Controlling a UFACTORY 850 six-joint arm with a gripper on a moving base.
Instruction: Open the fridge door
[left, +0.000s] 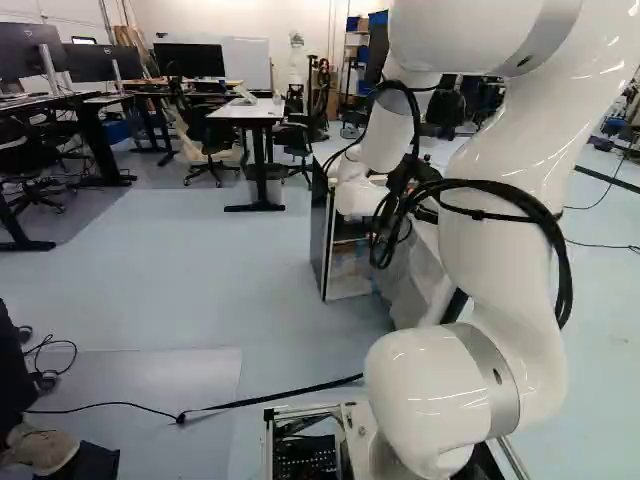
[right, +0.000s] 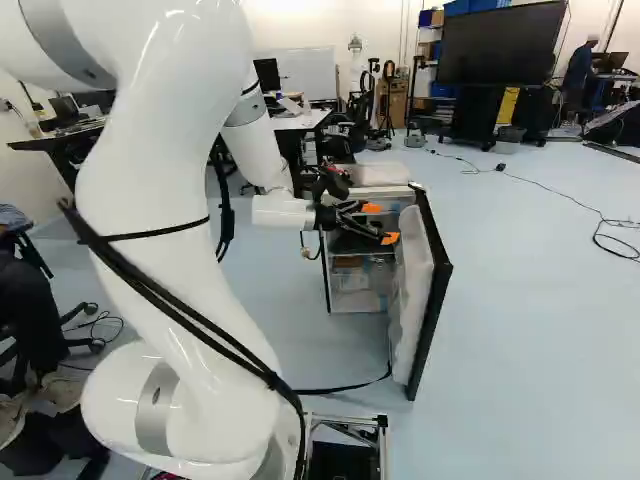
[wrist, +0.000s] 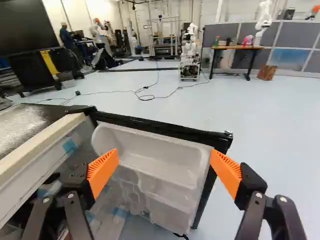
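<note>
- Two orange pads (wrist: 102, 172) stand wide apart on your gripper (wrist: 165, 152), with nothing pinched between them; one sits close by the door's free edge (wrist: 204, 197), the other over its inner side. You can't tell whether either touches.
- The fridge door (right: 430, 300) stands swung well out from the fridge (left: 319, 235), at the right of the cabinet in the right base view, its white inner side facing the cabinet opening. Your task looks nearly or fully done.
- Expect a stiff panel that turns as one piece on its hinge: modest effort to swing, awkward if you lift or twist it.
- Take your hold, if you need one, at the free edge, far from the hinge, where leverage is best. Keep one finger on each face and square to the panel.
- Treat the white door shelves (wrist: 160, 160) as thin moulded plastic. They look smooth, likely to flex or crack, so don't pinch or haul on them.
- For any further opening, you could push outward with a finger against the firm black rim (wrist: 165, 127), following the arc. Ease off at the hinge's limit; forcing it could drag or tip the cabinet.
</note>
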